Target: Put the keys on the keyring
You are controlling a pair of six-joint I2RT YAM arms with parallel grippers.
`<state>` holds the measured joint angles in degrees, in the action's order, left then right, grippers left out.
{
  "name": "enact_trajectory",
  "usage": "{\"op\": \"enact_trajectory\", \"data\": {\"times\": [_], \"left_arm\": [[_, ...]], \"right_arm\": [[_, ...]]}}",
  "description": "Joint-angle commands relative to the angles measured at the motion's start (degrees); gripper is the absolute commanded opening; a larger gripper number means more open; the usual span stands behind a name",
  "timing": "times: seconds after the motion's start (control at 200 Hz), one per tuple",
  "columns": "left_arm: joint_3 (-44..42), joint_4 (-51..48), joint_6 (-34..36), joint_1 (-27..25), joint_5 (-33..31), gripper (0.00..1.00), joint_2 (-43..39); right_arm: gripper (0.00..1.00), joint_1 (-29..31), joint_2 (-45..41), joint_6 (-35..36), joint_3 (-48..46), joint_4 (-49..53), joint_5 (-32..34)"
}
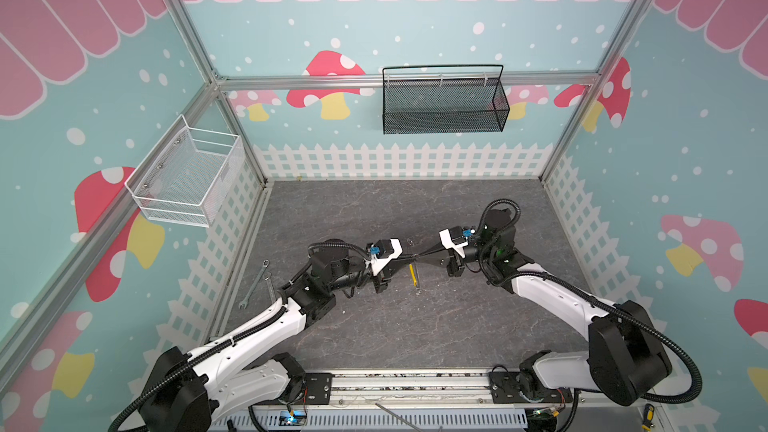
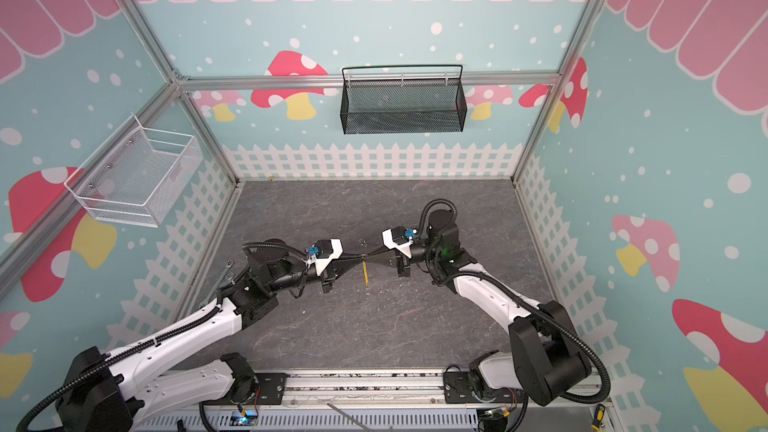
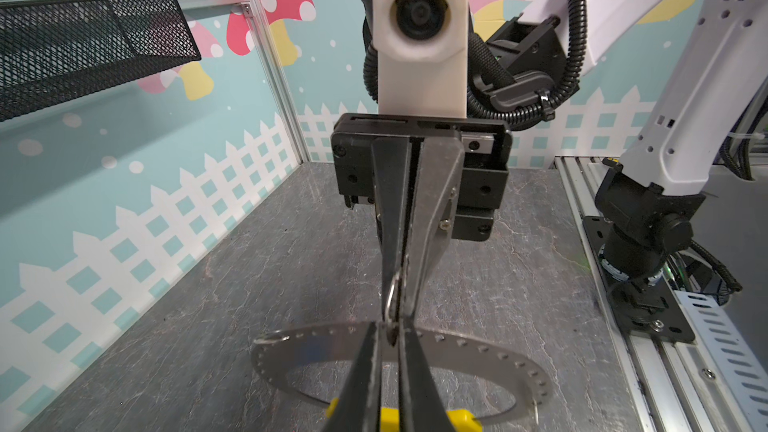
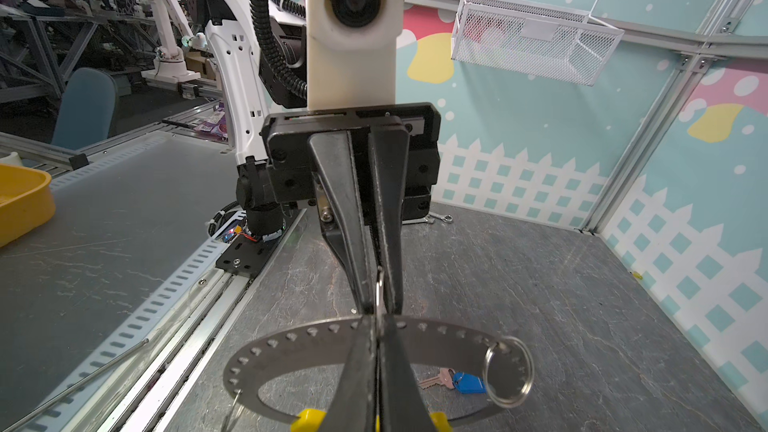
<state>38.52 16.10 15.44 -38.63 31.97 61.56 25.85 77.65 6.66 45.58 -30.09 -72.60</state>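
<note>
Pinching tip to tip, the left gripper and the right gripper are each closed almost fully on the thin silver ring of the keyring. The ring is held edge-on between them above the tabletop. Its dotted metal loop with a yellow segment hangs free under the fingertips, and a second ring dangles from one end. The key lies flat on the tabletop below and slightly to one side of the meeting tips, touched by neither gripper. The ring looks light, stiff and slick, so a narrow nip on its wire could let it twist or slip, while the metal loop seems rigid but likely to swing. The key looks tiny and nearly weightless. Its blue plastic head is probably the thickest, least slippery place to grasp, taken by the edges so the hole stays clear
</note>
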Motion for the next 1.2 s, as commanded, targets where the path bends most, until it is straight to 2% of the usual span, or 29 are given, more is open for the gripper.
{"op": "enact_trajectory", "data": {"times": [0.0,0.11,0.21,0.455,0.735,1.136,1.196], "left_arm": [[2.2,0.4,1.4,-0.8,1.6,0.07,1.3],[2.2,0.4,1.7,-0.8,1.6,0.00,1.3],[2.0,0.4,2.0,-0.8,1.3,0.00,1.1],[0.2,-0.5,4.3,-0.8,-1.3,0.00,-1.3],[-1.3,-1.2,5.8,-0.8,-3.7,0.00,-3.3],[-2.3,-0.7,5.6,-0.8,-4.8,0.00,-4.1],[-2.6,-0.7,5.7,-0.9,-5.4,0.00,-4.4]], "right_arm": [[0.06,1.2,0.9,1.7,1.9,0.3,-1.7],[0.07,1.2,1.0,1.7,2.0,0.5,-1.9],[0.09,1.2,1.0,1.8,1.9,0.5,-1.5],[0.33,0.7,-1.8,5.6,-0.3,2.0,4.6],[0.37,0.2,-3.5,6.0,-2.1,2.3,7.3],[0.35,0.2,-3.7,6.5,-3.6,2.6,10.5],[0.34,0.2,-3.6,6.9,-3.8,3.0,13.5]]}}
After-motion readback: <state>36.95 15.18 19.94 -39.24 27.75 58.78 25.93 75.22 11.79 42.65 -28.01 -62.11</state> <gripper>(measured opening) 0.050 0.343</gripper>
